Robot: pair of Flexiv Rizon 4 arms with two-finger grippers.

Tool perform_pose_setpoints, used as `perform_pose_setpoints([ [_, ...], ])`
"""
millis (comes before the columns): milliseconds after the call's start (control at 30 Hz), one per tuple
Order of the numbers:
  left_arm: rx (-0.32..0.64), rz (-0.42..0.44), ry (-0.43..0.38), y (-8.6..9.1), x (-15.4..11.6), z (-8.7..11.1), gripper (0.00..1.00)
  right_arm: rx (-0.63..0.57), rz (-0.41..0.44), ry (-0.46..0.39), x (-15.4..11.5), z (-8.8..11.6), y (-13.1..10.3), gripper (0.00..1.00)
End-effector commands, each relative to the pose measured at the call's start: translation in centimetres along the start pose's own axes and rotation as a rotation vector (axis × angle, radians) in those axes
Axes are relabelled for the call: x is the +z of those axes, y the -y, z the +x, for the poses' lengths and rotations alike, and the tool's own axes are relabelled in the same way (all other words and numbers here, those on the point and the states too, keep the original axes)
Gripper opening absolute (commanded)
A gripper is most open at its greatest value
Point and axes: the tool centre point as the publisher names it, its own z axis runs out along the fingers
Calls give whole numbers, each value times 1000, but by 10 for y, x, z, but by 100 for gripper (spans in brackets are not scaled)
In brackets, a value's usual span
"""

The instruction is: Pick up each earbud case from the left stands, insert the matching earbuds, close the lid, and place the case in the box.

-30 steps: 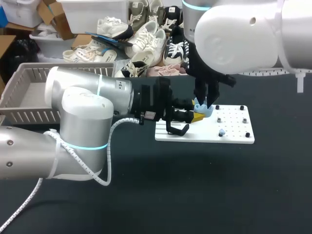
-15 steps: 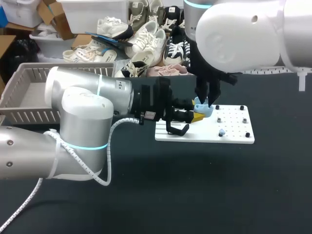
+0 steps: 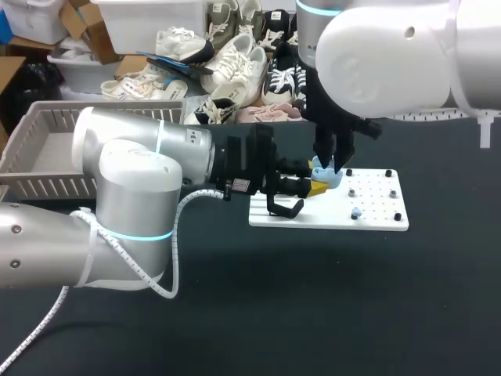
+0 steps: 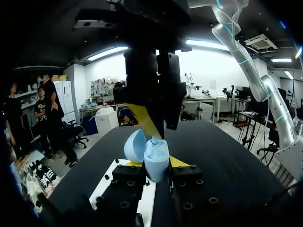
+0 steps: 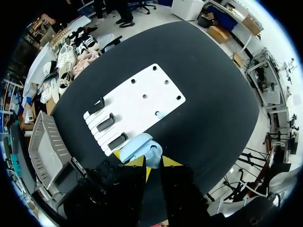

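Almost no change in the last second: my right pincer held still over the open earbud case, grip unclear; my left pincer stays clenched on the case above the white board's 12 o'clock edge, so the earbud insertion is probably unfinished.

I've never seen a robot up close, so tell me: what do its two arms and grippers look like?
Both the left arm and the right arm are thick, rounded tubes in white and silver-grey, with glowing cyan rings at the joints. A white cable runs along the left one. The left gripper and right gripper are black and blocky with yellow tips.
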Motion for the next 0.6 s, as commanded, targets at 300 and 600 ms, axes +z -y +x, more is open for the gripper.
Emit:
perform_pose_setpoints([
  [300,1,-5,3,1,0,1,0,1,2,-5,3,0,0,0],
  [600,1,-5,3,1,0,1,0,-5,4,-13,5,-1,-2,0],
])
